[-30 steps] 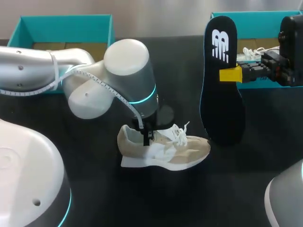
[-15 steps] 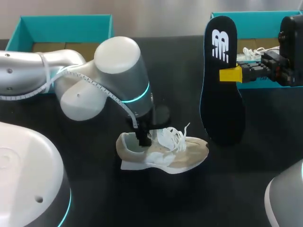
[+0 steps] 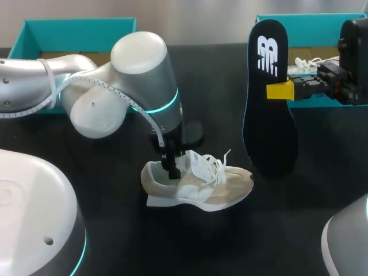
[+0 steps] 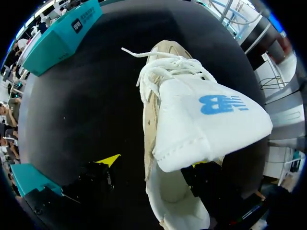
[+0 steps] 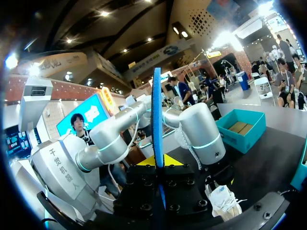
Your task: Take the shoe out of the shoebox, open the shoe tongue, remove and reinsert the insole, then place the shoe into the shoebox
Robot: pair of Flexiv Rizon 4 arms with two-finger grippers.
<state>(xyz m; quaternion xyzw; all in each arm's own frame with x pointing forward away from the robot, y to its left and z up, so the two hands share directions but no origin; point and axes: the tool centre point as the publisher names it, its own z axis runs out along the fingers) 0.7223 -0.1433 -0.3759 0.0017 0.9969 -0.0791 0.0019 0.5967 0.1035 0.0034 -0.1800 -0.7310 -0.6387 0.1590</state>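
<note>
Two teal shoeboxes [image 3: 34, 35] [image 3: 305, 18] and one shoe [image 3: 218, 192] share the black table [image 3: 230, 75]

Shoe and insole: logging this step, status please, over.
Left gripper open, one finger inside shoe, under lifted tongue. Right gripper shut on insole, held upright beside shoe. Left finger occupies the shoe opening.

A black table [image 3: 115, 230] is filling the head view, its matte top running dark and even from near edge to far edge. Soft light is falling on it from above, laying a faint grey sheen toward the far edge. In the left wrist view the table [image 4: 81, 96] is showing plain black with tiny pale flecks; in the right wrist view the table [image 5: 268, 153] is catching a dull gleam.
</note>
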